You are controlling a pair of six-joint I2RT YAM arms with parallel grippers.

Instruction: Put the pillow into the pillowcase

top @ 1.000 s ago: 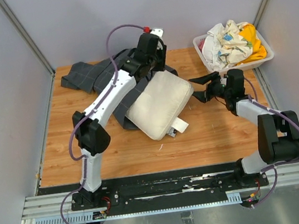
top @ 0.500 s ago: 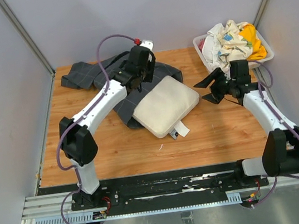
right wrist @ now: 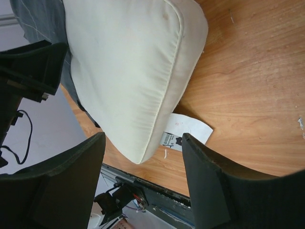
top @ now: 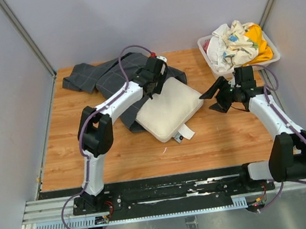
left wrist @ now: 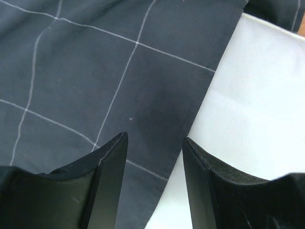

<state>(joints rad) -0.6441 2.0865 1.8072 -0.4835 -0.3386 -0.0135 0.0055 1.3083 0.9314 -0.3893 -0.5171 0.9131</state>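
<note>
The cream-white pillow [top: 170,111] lies mid-table, its far-left edge resting on the dark grey checked pillowcase [top: 104,75], which is spread toward the back left. My left gripper [top: 149,91] hovers open over the line where the pillowcase [left wrist: 95,71] meets the pillow [left wrist: 257,95]. Nothing sits between its fingers [left wrist: 112,162]. My right gripper [top: 216,99] stands open just right of the pillow's right corner, apart from it. In the right wrist view the pillow [right wrist: 124,71] and its white label [right wrist: 190,133] lie beyond the open gripper [right wrist: 143,138].
A white basket [top: 249,67] at the back right holds crumpled white, yellow and patterned cloths [top: 238,41]. Grey walls enclose the wooden table [top: 71,144] on three sides. The arm bases and a black rail [top: 170,192] run along the near edge.
The left gripper came down from the pillow's far edge toward the pillowcase seam and opened wider. The right gripper backed off to the right and opened. The pillow settled slightly rightward.
</note>
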